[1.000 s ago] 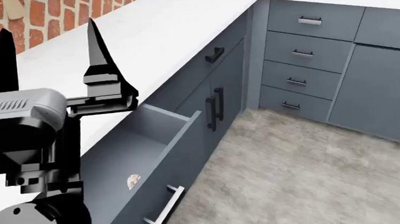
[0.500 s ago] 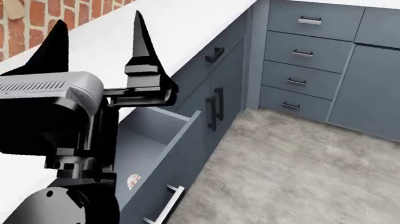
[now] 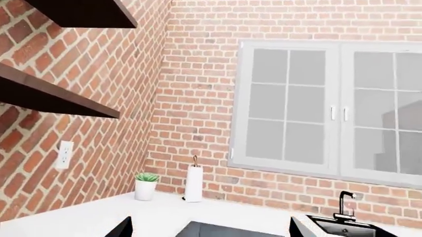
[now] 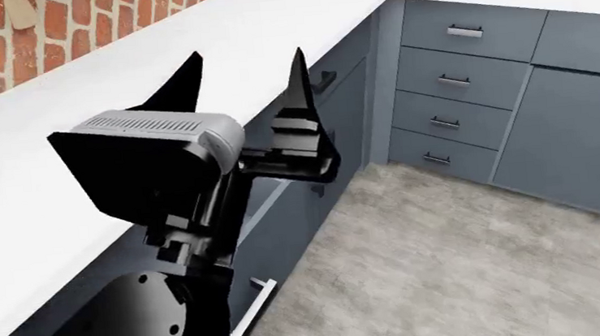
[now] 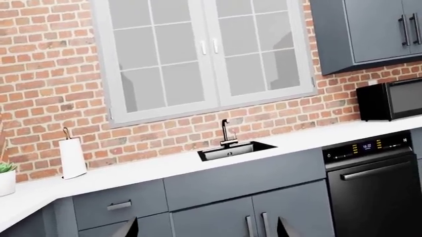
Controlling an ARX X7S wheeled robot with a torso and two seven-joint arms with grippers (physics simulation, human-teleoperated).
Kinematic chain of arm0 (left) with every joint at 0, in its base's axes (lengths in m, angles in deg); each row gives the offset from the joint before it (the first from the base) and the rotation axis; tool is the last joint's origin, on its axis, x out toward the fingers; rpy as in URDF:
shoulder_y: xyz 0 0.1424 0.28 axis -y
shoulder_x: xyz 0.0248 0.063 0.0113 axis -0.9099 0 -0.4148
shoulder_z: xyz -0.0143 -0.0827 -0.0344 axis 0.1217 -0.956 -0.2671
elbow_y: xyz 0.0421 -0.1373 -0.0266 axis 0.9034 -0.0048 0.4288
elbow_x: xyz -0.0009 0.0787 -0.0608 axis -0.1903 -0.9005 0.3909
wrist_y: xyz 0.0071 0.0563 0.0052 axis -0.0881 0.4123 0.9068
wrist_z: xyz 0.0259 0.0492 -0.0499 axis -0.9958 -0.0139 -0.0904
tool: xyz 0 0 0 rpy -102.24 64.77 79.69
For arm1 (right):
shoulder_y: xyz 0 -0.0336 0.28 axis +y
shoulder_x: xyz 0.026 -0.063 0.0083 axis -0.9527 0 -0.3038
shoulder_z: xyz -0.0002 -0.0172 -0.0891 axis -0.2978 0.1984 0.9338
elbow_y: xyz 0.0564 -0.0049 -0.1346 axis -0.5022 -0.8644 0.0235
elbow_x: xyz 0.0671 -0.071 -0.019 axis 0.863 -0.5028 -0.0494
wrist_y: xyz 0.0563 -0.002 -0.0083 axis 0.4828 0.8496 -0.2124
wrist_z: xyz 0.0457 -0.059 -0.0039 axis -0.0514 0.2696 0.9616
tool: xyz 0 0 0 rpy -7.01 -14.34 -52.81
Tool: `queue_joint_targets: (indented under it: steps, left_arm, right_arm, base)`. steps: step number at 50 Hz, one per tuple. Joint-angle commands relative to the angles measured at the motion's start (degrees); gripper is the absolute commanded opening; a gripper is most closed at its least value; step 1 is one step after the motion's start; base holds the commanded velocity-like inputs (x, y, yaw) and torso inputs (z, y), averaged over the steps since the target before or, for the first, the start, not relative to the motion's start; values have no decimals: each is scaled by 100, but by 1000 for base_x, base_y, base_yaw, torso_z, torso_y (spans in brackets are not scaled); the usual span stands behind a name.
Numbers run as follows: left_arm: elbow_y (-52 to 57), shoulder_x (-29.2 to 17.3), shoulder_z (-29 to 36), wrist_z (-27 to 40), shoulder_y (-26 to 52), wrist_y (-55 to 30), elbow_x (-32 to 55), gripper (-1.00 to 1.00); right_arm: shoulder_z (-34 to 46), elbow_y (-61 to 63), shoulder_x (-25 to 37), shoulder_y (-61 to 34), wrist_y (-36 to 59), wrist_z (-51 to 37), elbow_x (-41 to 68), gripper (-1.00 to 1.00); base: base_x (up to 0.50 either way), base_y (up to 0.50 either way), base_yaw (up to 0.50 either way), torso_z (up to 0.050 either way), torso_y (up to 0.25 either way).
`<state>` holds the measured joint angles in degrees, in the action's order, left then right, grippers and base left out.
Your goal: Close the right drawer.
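Left gripper (image 4: 243, 79) jaws spread apart, empty, above the white table (image 4: 88, 97) edge. Right drawer (image 4: 278, 227) ajar; silver handle (image 4: 250, 312) visible. Right gripper: fingertips apart.

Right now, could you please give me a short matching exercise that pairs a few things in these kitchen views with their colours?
Things:
1. paper towel roll
2. oven
3. potted plant
4. wall

Colours:
a. red brick
b. green leaves in a white pot
c. black
d. white

Pairs: 1-d, 2-c, 3-b, 4-a
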<state>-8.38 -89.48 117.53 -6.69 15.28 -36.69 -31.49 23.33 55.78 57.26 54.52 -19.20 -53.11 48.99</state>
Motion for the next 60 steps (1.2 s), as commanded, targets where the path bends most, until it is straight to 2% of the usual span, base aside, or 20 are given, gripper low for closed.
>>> queue_joint_targets:
  steps: [1, 19, 36, 60]
  left_arm:
    - [-286, 203, 342, -174, -9, -120, 182, 100]
    - [-922, 459, 508, -384, -183, -18, 417, 100]
    - [-1515, 458, 911, -870, -624, 147, 434, 100]
    - [-1899, 464, 1093, -1097, -972, 400, 434, 100]
  right_arm:
    - [82, 19, -64, -180, 138, 97, 33, 100]
    - [178, -22, -194, -377, 228, 276, 53, 100]
    - [191, 2, -269, -476, 341, 363, 83, 100]
    - [345, -28, -389, -762, 535, 532, 109, 100]
  base:
    - [0, 0, 0, 0, 0]
    - [0, 0, 0, 0, 0]
    - [0, 0, 0, 0, 0]
    - [0, 0, 0, 0, 0]
